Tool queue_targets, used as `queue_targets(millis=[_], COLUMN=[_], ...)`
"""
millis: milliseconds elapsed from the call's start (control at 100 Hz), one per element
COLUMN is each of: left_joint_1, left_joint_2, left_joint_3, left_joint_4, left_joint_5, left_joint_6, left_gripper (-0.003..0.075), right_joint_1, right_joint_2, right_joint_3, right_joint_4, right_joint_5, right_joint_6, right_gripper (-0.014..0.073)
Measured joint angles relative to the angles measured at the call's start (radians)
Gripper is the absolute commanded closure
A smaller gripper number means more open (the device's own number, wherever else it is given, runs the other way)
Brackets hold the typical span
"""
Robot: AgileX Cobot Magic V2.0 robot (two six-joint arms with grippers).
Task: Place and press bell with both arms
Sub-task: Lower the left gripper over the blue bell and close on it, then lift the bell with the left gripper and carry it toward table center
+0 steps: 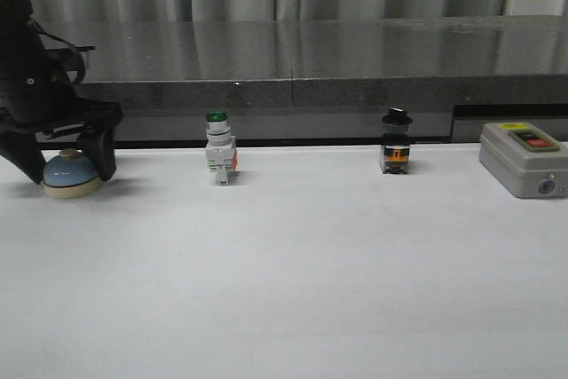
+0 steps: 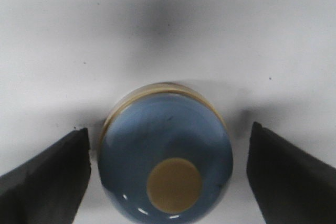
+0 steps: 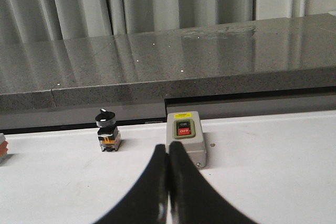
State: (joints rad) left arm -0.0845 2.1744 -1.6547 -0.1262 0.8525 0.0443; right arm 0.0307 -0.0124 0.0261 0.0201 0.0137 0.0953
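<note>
The bell (image 1: 71,173) is seen resting on the white table (image 1: 293,272) at about nine o'clock in the front view, near the table's left edge, its blue dome and cream button (image 2: 174,185) plainly shown in the left wrist view. It is straddled by the left pincer (image 1: 69,159), whose two dark fingers (image 2: 47,174) are spread wide on either side of the dome; a gap is visible on both sides, so the bell is judged not yet gripped. The task is therefore taken to be at an early stage: the grasp has still to be made, the bell has to be placed, and the button has to be pressed. The right pincer (image 3: 168,192) is seen only in its own wrist view, its fingers drawn together with nothing between them, hanging above the table well apart from the bell. Further out along the table, a green-capped switch (image 1: 219,157) stands at about eleven o'clock, a black-knobbed switch (image 1: 396,141) at about one o'clock, and a grey box (image 1: 524,159) with red and black buttons at about three o'clock. No container is present, and nothing is held inside anything.
</note>
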Motion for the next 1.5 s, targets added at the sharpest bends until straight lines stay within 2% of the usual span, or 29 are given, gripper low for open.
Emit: queue_targets(millis=[140,280,520,730,900,1060,1500], left_joint_1=[0.000,0.000,-0.004,-0.054,-0.133,-0.223,-0.501], left_joint_2=[0.000,0.002,-0.002,-0.037,-0.047,-0.048,-0.046], left_joint_3=[-0.016,-0.038,-0.154,-0.318,-0.431,-0.459,-0.462], left_joint_4=[0.000,0.000,0.000,0.002,0.002,0.002,0.002], left_joint_5=[0.000,0.018,0.098,0.201,0.295,0.340,0.345], left_joint_6=[0.000,0.000,0.000,0.000,0.004,0.005,0.006], left_gripper=[0.0393,0.0457,0.0459,0.0459,0.0459,0.0459,0.0459], right_joint_1=[0.000,0.000,0.000,0.000,0.000,0.000,0.000], right_joint_2=[0.000,0.000,0.000,0.000,0.000,0.000,0.000], right_joint_3=[0.000,0.000,0.000,0.000,0.000,0.000,0.000], right_joint_4=[0.000,0.000,0.000,0.000,0.000,0.000,0.000], right_joint_5=[0.000,0.000,0.000,0.000,0.000,0.000,0.000], right_joint_6=[0.000,0.000,0.000,0.000,0.000,0.000,0.000], right_gripper=[0.0654,0.0654,0.0654,0.0654,0.0654,0.0654,0.0654])
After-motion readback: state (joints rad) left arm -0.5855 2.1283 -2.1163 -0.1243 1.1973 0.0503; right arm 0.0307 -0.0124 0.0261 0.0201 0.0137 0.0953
